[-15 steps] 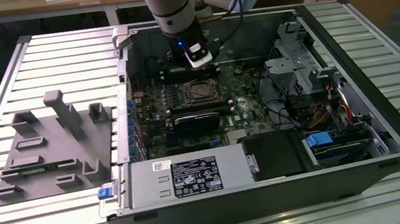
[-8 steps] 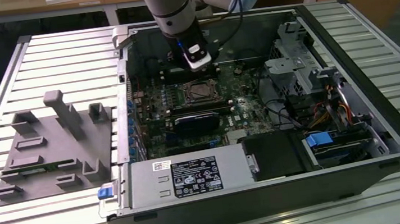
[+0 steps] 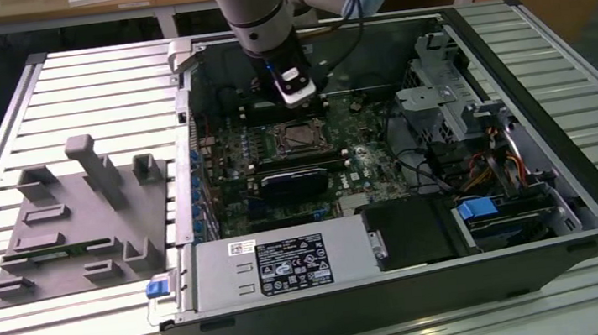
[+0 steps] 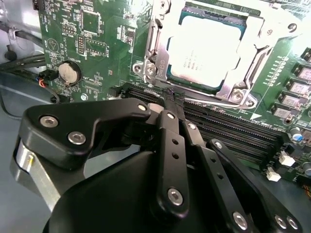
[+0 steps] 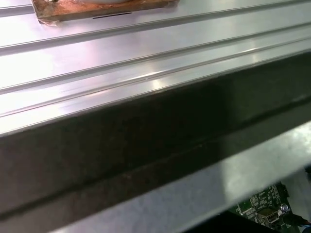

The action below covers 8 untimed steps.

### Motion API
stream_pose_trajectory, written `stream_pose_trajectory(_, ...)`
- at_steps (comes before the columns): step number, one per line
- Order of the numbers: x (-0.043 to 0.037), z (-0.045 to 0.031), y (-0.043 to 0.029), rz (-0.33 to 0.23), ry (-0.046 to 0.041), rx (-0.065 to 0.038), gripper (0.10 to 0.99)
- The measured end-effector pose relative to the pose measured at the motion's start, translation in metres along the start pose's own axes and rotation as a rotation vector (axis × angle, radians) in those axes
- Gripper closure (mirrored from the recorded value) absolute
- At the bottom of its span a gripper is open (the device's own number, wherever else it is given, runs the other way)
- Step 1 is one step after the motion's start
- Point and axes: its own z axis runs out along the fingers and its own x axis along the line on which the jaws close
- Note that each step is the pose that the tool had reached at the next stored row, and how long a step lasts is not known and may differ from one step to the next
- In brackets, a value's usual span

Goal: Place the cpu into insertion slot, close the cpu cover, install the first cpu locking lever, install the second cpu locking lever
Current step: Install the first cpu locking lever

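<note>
Slatted table (image 3: 70, 329) bearing an open computer case (image 3: 405, 307). Nearest you, the pincer (image 4: 173, 99) is clenched on nothing, near the black memory slots (image 4: 233, 128); beyond, the cpu (image 4: 204, 46) sits in the insertion slot (image 4: 192, 81), the cpu cover (image 4: 159, 51) flat around it.

Grey fixture (image 3: 88, 218) beside computer case (image 3: 405, 301)

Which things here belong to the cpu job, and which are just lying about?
Job in hand:
cpu, seated in its socket
cpu cover, down over it
gripper, jaws shut, close to the cover's edge

Lying about:
coin battery
long black slots
grey fixture, outside the case
power supply
</note>
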Motion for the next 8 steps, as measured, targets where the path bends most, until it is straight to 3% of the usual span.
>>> stream_pose_trajectory(8,-0.0014,0.0022,0.0013,0.002,-0.0018,0.005,0.984)
